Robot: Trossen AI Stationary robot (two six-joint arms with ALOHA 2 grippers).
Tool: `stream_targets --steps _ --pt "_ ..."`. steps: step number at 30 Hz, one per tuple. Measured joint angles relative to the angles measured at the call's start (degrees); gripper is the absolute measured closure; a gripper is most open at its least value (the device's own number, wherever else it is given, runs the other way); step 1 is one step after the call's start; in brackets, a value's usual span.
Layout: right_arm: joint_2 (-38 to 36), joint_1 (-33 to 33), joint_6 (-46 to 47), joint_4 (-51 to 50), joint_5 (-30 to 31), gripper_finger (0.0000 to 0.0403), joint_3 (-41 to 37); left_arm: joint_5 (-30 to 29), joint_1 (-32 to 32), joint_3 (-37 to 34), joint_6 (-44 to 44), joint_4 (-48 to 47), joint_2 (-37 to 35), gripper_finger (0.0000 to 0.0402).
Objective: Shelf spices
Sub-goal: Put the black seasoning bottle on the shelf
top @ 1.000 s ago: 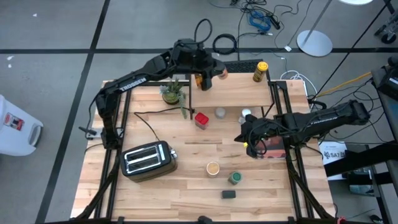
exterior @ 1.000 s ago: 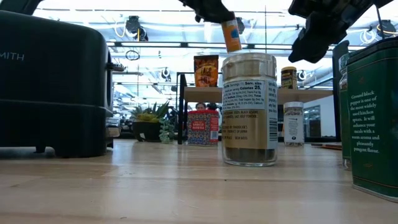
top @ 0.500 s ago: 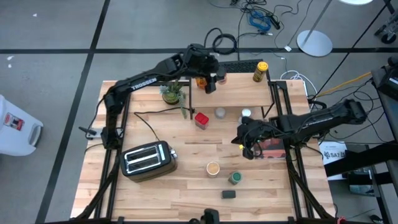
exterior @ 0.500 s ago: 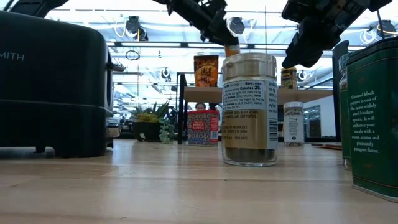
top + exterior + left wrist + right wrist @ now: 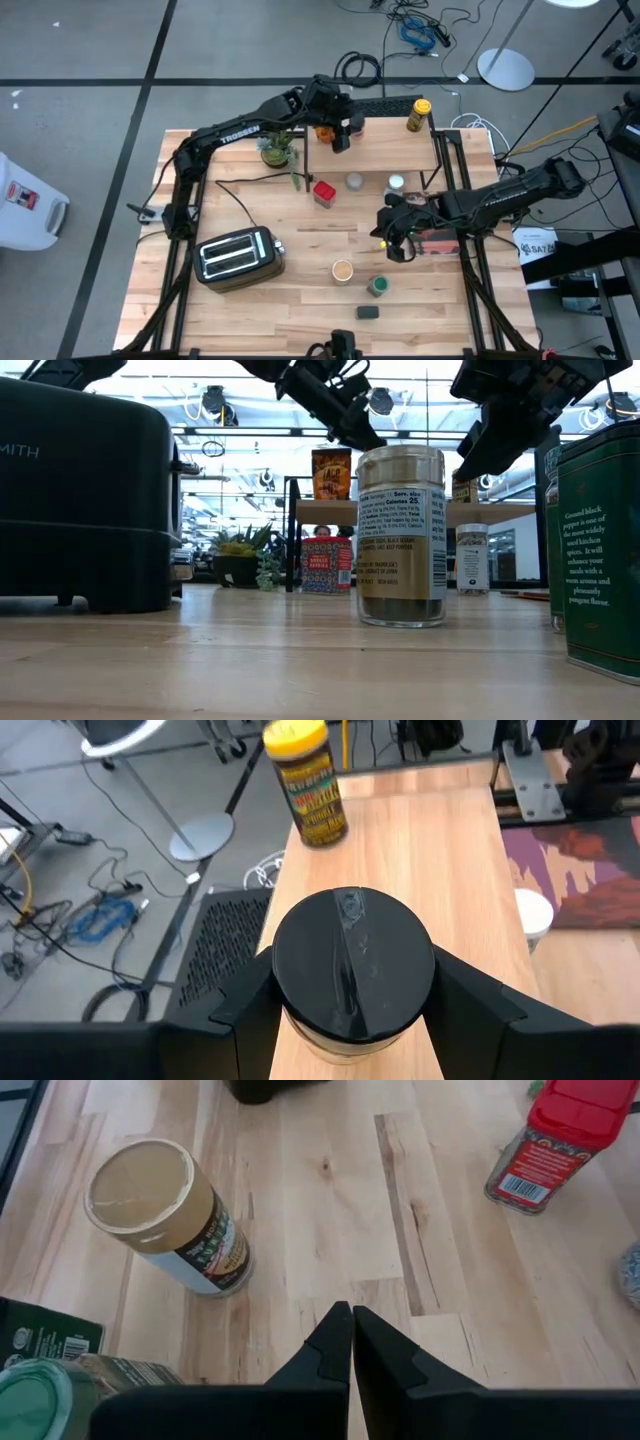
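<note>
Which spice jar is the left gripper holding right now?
The black-lidded clear jar, held between the left gripper fingers at the wood-topped shelf. The yellow-lidded bottle stands alone farther along the shelf; the others sit on the tabletop.

Toaster (image 5: 239, 256): you see it black, on the table's front left part, slots facing up.
Potted plant (image 5: 277, 150): small and green, it stands at the table's back, left of centre.
Table (image 5: 290, 310): light wood planks under everything you see.
Cables (image 5: 415, 28): blue and black loops lie on the grey floor behind the table.
Lamp base (image 5: 505, 68): a round white disc on the floor, back right.
</note>
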Motion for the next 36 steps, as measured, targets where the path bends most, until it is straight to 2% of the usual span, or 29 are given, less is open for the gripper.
stream_targets --steps 36 --pt "0.37 0.00 -0.37 1.97 0.00 0.0403 0.00 0.11 0.57 -0.02 0.05 -0.32 1.97 0.0185"
